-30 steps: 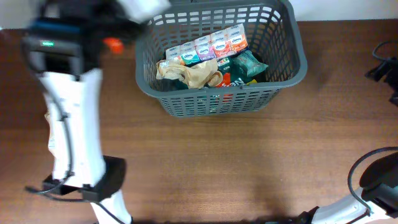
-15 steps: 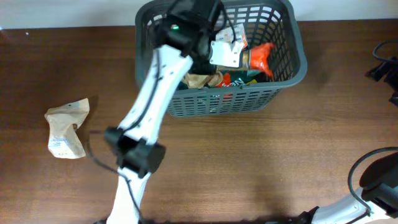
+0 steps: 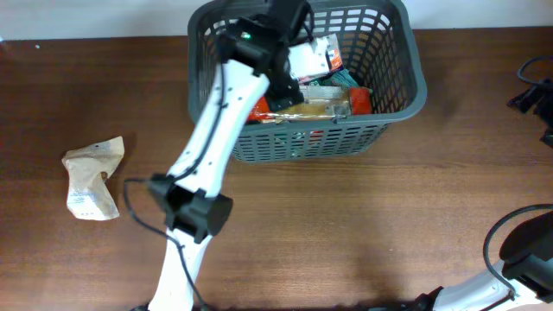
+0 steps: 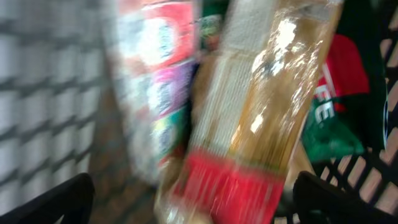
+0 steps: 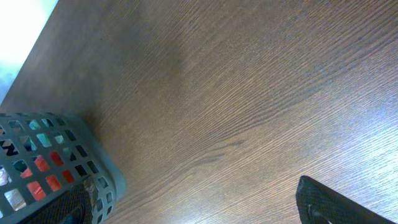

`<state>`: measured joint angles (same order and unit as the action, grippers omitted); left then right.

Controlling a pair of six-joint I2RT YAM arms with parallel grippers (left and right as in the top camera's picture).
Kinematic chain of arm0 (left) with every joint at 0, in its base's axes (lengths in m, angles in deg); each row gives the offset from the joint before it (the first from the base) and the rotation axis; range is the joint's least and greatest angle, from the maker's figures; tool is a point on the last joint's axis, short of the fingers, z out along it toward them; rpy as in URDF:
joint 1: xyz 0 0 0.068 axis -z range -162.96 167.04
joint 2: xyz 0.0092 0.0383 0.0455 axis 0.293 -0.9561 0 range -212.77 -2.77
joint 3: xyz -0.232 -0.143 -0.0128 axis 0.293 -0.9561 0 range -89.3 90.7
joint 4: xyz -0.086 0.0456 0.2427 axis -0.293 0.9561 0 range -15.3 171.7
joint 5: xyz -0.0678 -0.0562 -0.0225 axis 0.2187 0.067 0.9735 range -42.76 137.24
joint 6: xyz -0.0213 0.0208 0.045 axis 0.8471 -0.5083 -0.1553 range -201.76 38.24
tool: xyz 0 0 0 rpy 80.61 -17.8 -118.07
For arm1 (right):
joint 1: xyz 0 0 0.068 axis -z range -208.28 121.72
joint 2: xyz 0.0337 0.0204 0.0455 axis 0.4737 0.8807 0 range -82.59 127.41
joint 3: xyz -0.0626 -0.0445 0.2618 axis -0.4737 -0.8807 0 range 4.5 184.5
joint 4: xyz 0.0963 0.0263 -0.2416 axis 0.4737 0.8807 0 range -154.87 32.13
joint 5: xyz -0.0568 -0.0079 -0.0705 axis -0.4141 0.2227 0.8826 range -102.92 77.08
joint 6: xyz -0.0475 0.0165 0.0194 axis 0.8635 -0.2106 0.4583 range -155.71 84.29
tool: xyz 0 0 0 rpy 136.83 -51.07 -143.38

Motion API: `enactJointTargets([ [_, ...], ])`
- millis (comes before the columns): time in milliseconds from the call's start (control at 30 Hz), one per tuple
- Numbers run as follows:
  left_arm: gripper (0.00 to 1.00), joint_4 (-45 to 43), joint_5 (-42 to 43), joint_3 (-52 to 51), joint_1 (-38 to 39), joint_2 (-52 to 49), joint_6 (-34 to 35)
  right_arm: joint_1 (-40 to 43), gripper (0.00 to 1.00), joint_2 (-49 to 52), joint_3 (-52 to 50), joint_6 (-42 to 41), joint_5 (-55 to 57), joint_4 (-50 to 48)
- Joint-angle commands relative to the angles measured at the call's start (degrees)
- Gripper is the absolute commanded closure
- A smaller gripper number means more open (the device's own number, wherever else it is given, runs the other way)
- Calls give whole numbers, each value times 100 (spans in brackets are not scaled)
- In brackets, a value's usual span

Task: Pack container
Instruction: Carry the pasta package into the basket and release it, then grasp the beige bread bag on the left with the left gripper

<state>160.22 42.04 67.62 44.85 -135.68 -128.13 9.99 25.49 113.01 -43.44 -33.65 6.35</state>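
The container (image 3: pixel 390 102), a dark grey slotted basket, stands at the far middle of the tabletop (image 3: pixel 363 225). It holds a clear packet of long pasta (image 4: pixel 261 112) with a red band, lying on top of other goods, among them a blurred row of coloured cartons (image 4: pixel 158 68) and a green-and-red pouch (image 4: pixel 329 121). The left gripper (image 4: pixel 199 202) hangs inside the basket just above the pasta packet, its jaws spread wide and gripping nothing. A crumpled brown paper packet (image 3: pixel 93 177) lies well apart on the tabletop to the left, while the right gripper (image 5: pixel 202 205) hovers over the tabletop well to the right of the basket, jaws likewise wide and empty.
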Motion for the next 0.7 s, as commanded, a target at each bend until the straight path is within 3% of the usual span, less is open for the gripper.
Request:
enactJointTargets([
  [0,11,188,-555,503,-400,1036,778,-33,1,-118,-31,-28,-48,-13],
  [67,18,302,-664,498,-697,1419,887,-33,1,-118,-31,-28,-48,-13],
  [233,24,39,-522,-396,-2092,2533,1137,-33,1,-118,-31,-28,-48,-13],
  [400,28,-444,439,-2848,-3875,3449,1163,-33,1,-118,-31,-28,-48,-13],
  [567,27,-931,442,-5174,-5012,3477,1878,-33,1,-118,-31,-28,-48,-13],
  [667,17,-1394,697,-6400,-5434,3342,2020,-33,1,-118,-31,-28,-48,-13],
])
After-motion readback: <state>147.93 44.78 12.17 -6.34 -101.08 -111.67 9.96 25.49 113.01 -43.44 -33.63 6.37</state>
